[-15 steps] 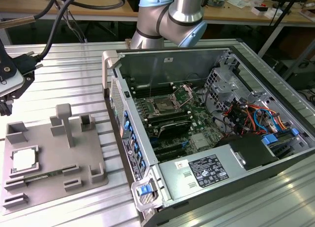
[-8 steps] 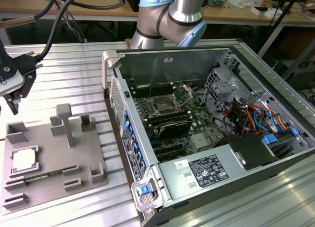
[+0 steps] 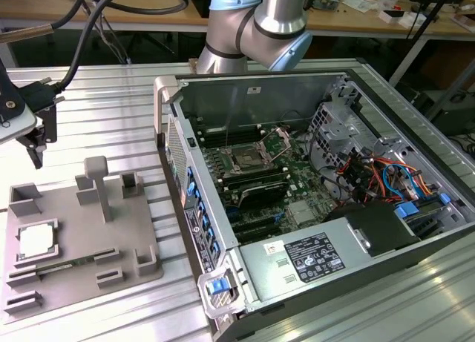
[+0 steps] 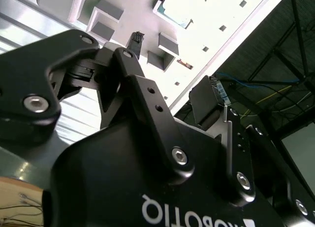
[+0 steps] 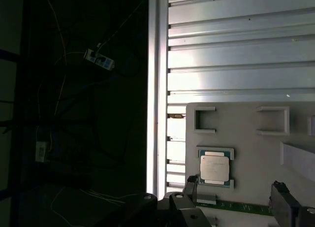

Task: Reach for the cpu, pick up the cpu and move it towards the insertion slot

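Note:
The cpu is a pale silvery square lying flat in a recess at the near left of the grey plastic tray. In the first wrist view the cpu lies between the two black fingertips, a little ahead of them. My gripper hangs above the tray's left part, apart from the cpu. My gripper is open with nothing between its fingers. The insertion slot, a shiny-framed socket with a dark centre, sits on the green motherboard inside the open computer case.
The open computer case fills the exterior view's right, its metal side wall facing the tray. Raised grey blocks stand on the tray. The ribbed aluminium table runs behind it, with black cables above.

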